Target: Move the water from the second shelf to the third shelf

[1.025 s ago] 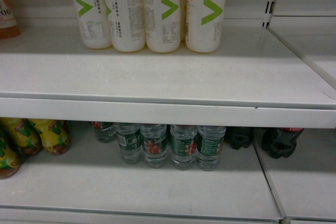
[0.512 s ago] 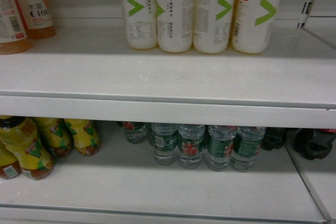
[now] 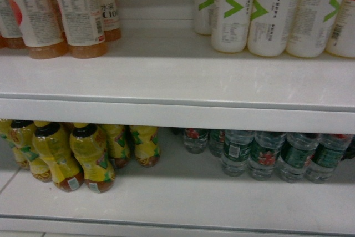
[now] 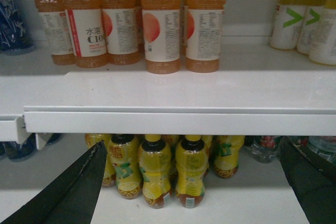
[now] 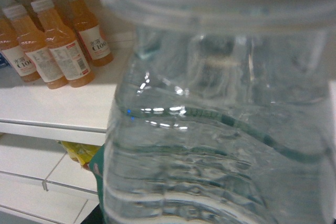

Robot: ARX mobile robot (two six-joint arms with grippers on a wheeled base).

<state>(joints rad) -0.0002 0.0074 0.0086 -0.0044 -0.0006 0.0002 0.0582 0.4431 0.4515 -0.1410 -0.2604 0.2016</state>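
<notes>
A clear ribbed water bottle (image 5: pixel 210 145) with a white cap and a green label edge fills the right wrist view, upright and very close to the camera. It sits in my right gripper, whose fingers are hidden behind it. Several more water bottles (image 3: pixel 266 154) with green labels stand on the lower shelf (image 3: pixel 183 198) at the right of the head view. My left gripper (image 4: pixel 194 144) is open, its black fingers (image 4: pixel 79 187) wide apart in front of the yellow bottles (image 4: pixel 155 174). Neither gripper shows in the head view.
The upper shelf (image 3: pixel 166 81) carries orange drink bottles (image 3: pixel 77 15) at the left and yellow bottles with white labels (image 3: pixel 272 15) at the right. Yellow-wrapped tea bottles (image 3: pixel 83 156) crowd the lower shelf at the left. The shelf's front lip (image 3: pixel 177 115) juts out.
The head view has swung left: the shelf contents slid right, the orange bottles and yellow tea bottles came further into view, and the dark cola bottles left the frame.
</notes>
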